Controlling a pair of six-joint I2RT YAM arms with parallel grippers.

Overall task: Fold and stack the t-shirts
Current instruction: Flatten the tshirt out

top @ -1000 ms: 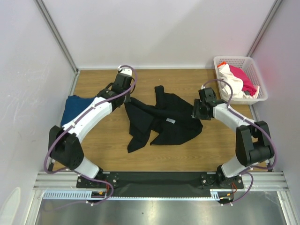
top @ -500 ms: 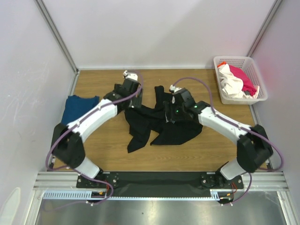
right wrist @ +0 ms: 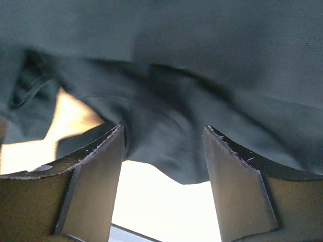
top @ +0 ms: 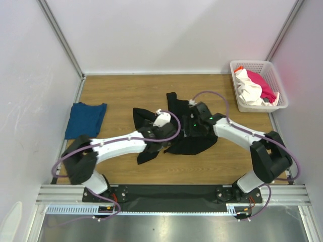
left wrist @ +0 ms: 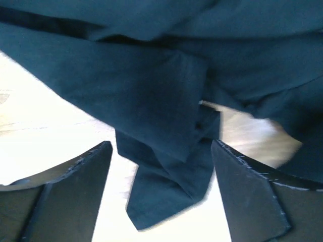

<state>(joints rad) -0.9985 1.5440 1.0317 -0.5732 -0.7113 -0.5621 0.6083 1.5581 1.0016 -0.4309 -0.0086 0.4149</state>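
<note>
The left gripper point(left wrist: 160, 146) and the right gripper point(right wrist: 162, 128) hover wide open over the crumpled large black cloth t-shirt point(top: 202, 141), holding nothing, probably to take its edges and spread it flat.

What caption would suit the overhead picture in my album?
Left gripper and right gripper, open, poised over the crumpled black t-shirt; blue t-shirt lies aside, basket holds more.

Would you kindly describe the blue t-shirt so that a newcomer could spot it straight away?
Start at the wooden table and go to its left edge. The blue t-shirt lies flat there alone, unlike the crumpled black t-shirt mid-table or the clothes heaped in the white basket.
</note>
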